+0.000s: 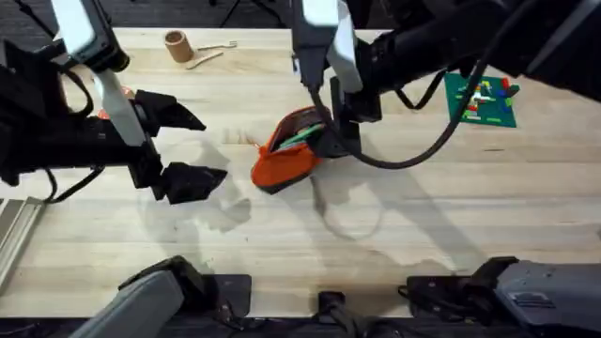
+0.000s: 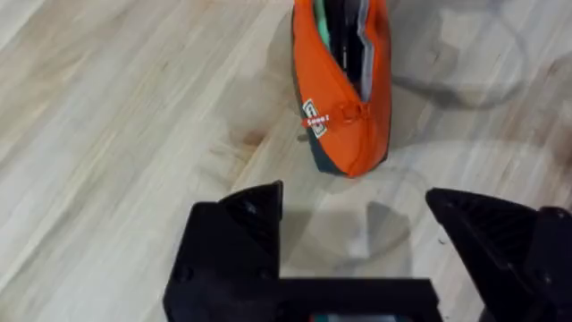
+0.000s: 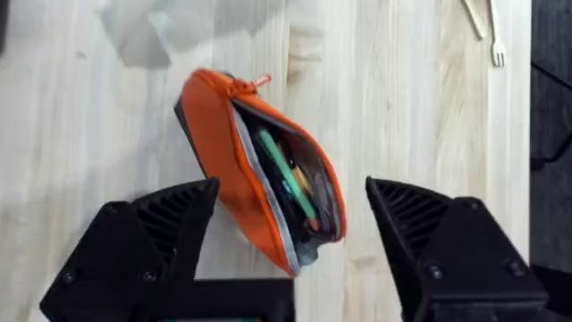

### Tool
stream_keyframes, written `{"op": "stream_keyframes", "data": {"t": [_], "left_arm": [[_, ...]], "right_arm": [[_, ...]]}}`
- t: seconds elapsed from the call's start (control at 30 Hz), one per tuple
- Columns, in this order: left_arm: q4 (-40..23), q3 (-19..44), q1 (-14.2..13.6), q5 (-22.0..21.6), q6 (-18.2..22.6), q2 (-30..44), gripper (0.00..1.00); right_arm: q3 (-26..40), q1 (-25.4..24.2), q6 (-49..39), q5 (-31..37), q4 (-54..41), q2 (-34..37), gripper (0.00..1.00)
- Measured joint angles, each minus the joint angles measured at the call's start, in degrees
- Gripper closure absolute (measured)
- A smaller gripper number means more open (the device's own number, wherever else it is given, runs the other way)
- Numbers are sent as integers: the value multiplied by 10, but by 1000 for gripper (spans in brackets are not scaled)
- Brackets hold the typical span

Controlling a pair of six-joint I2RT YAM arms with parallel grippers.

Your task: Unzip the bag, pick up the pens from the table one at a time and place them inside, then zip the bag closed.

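Note:
The orange bag (image 1: pixel 285 160) lies near the middle of the table (image 1: pixel 423 216) with its zipper open and its mouth gaping. A green pen (image 1: pixel 302 137) rests inside it, its shaft (image 3: pixel 286 175) showing among dark contents in the right wrist view. The red pull (image 3: pixel 261 80) sits at the bag's closed end. My right gripper (image 1: pixel 334 139) hovers open over the bag's open end (image 3: pixel 268 179), with nothing between its fingers. To the left of the bag (image 2: pixel 344 89), my left gripper (image 1: pixel 185 143) stands open and empty, its fingers (image 2: pixel 237 241) apart from the fabric.
A small brown cup (image 1: pixel 177 45) and a wooden fork (image 1: pixel 216 44) lie at the far left edge. A green plate with coloured bricks (image 1: pixel 481 99) sits at the right. A grey object (image 1: pixel 13 230) sits at the left edge. Bare wood lies in front of the bag.

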Motion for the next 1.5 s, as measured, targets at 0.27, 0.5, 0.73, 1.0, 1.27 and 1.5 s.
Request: {"op": "stream_keyframes", "data": {"t": [0.27,0.5,0.73,1.0,1.27,1.5], "left_arm": [[0,0,7,22,106,111,7],[2,0,12,22,151,184,9],[7,0,12,22,162,226,8],[22,0,12,23,166,228,8],[27,0,12,23,166,228,7],[27,0,12,23,166,228,7]], "right_arm": [[2,0,73,-55,0,0,7],[2,28,115,-84,0,0,7],[2,66,157,-91,1,0,6],[2,122,230,1,7,0,6],[3,188,326,136,40,10,6],[3,215,397,237,65,42,5]]}}
